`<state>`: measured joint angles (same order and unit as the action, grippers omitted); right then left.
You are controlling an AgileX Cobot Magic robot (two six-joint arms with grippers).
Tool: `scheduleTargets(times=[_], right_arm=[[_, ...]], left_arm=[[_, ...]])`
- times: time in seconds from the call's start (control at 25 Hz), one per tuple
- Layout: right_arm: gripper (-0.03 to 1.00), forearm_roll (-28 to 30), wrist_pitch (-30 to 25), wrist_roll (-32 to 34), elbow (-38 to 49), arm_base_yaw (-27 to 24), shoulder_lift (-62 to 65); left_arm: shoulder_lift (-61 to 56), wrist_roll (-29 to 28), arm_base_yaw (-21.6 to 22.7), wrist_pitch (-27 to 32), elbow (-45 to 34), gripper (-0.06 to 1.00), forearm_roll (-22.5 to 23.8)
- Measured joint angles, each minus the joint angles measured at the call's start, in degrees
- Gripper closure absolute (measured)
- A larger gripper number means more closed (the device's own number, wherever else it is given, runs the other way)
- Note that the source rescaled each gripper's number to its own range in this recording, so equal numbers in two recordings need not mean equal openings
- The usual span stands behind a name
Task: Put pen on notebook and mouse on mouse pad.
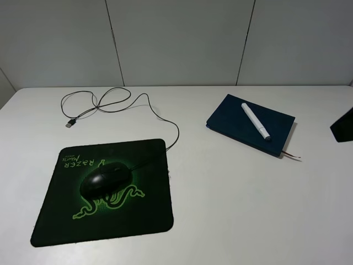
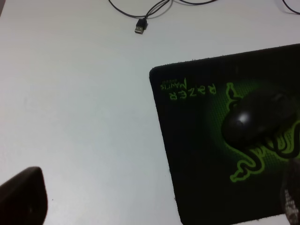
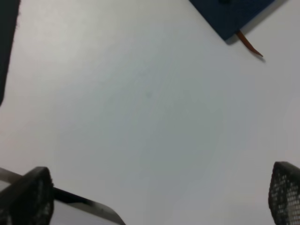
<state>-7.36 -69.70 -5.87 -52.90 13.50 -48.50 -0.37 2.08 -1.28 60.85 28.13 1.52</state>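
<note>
White pen [image 1: 256, 122], navy notebook [image 1: 250, 132] with red ribbon [image 1: 290, 154], black mouse [image 1: 104, 180], black mouse pad [image 1: 71, 221] with green logo [image 1: 112, 201]

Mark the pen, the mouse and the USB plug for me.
pen [image 1: 255, 121], exterior high view, middle of its white barrel.
mouse [image 1: 103, 180], exterior high view, top of its black shell.
USB plug [image 2: 139, 29], left wrist view, the metal end of the cable.

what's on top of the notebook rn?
Only the pen, lying diagonally across the notebook cover. A red ribbon bookmark sticks out at one corner. The cover strip under the pen is hidden; what lies beneath the notebook can't be seen.
</note>
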Motion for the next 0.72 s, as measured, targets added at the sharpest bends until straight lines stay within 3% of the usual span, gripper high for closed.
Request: scheduleTargets(times=[0.36, 0.72], right_arm=[[-0.03, -0.06, -0.11, 0.0, 8.62, -0.47, 18.95], [-0.03, -0.06, 7.39, 0.0, 17.17, -10.75, 35.99]], left_arm=[[0.0, 0.0, 0.0, 0.0, 0.0, -0.06, 0.0], [0.0, 0.0, 0.0, 0.0, 0.0, -0.06, 0.0]])
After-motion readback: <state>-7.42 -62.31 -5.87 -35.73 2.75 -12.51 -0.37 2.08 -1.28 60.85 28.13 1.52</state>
